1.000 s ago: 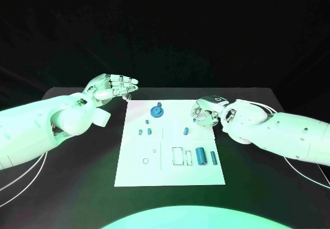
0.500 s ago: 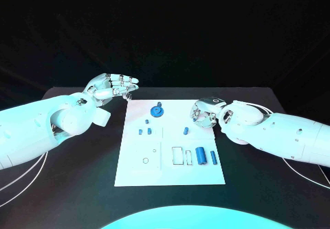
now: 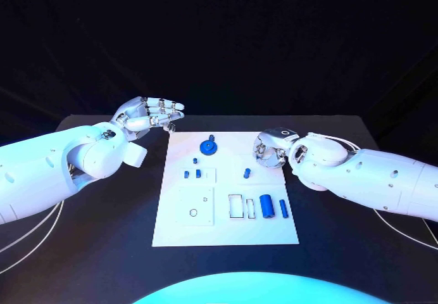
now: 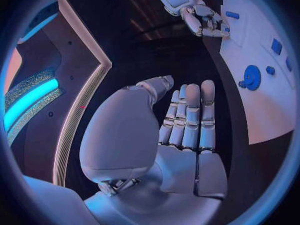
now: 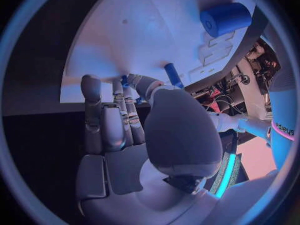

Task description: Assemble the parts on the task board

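The white task board [image 3: 228,231] lies mid-table. On it are a blue round disc part [image 3: 209,147], several small blue pegs [image 3: 197,172], a lone peg [image 3: 246,172], a thick blue cylinder [image 3: 266,206] and a slim one [image 3: 284,208]. My left hand [image 3: 146,114] hovers off the board's far left corner, fingers straight and empty; the left wrist view shows its bare palm [image 4: 181,135], the disc part [image 4: 252,77] and the board [image 4: 262,110]. My right hand [image 3: 271,149] hangs over the board's far right edge, loosely curled and closing on a small blue peg. The right wrist view shows its fingers [image 5: 103,120] above the board [image 5: 119,35], with the thick cylinder [image 5: 225,19] beyond.
Empty rectangular slots [image 3: 235,206] sit beside the thick cylinder, and a small ring outline [image 3: 193,212] marks the board's near left. Black table [image 3: 109,215] surrounds the board on both sides. My right hand [image 4: 200,15] also shows in the left wrist view.
My right hand has shifted very slightly toward the middle of the board. The left hand and the parts have not moved.
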